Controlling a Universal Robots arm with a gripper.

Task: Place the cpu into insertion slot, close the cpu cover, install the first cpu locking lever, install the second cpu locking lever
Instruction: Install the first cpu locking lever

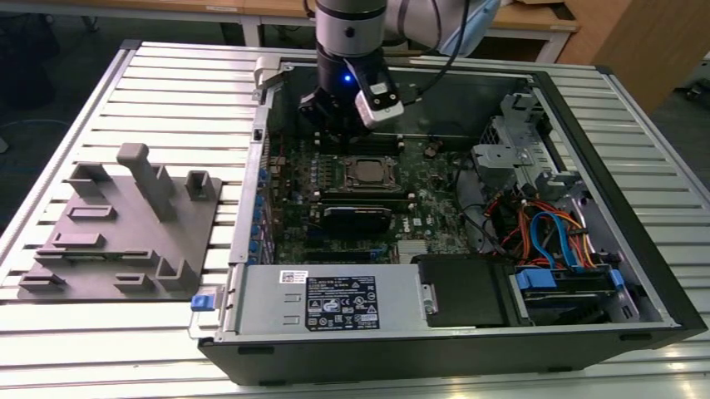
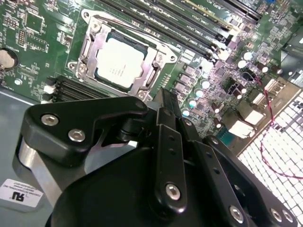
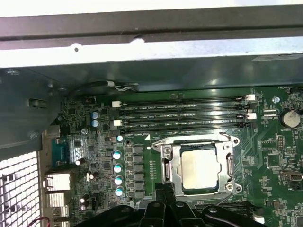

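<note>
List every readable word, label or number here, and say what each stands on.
No text is legible enough to quote.
Black label on the power supply: print too small.
White sticker beside it: too small.
White label in the second wrist view: blurred.
cpu top: markings too faint.

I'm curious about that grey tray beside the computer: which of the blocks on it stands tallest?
The narrow post toward the far side of the grey tray. It rises well above the low blocks around it.

My arm (image 1: 351, 33) points straight down, and my gripper (image 3: 164, 190) hangs with fingers pressed together, empty.
</note>
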